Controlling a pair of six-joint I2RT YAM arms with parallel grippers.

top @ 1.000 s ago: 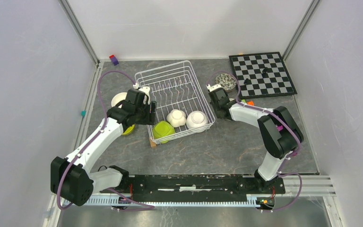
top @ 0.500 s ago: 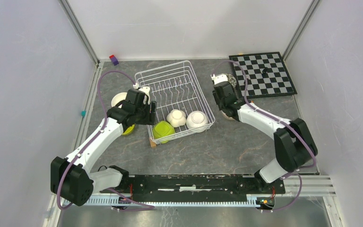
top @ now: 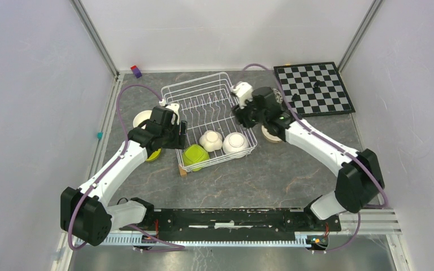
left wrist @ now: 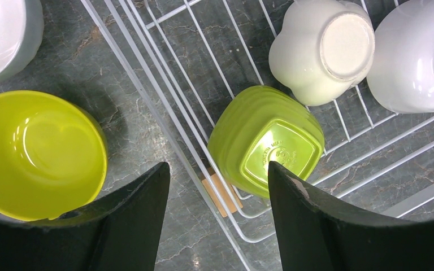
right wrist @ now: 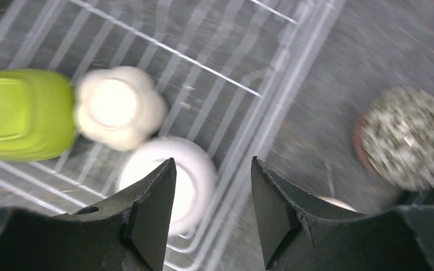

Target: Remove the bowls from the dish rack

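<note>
At the lower edge of the dish rack [top: 203,104], mid-frame, sit overturned a lime green bowl [left wrist: 265,141], cream bowl [left wrist: 322,51] and white bowl [left wrist: 412,51]. Left gripper [left wrist: 215,180] and right gripper [right wrist: 213,169] hang wide, empty. The three look light, rigid, slick and breakable; pinch a side wall.

Overhead; wrist close-ups over rack [top: 203,107]

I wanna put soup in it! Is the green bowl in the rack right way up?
No, upside down. The green bowl in the dish rack shows its stamped base facing up.
</note>
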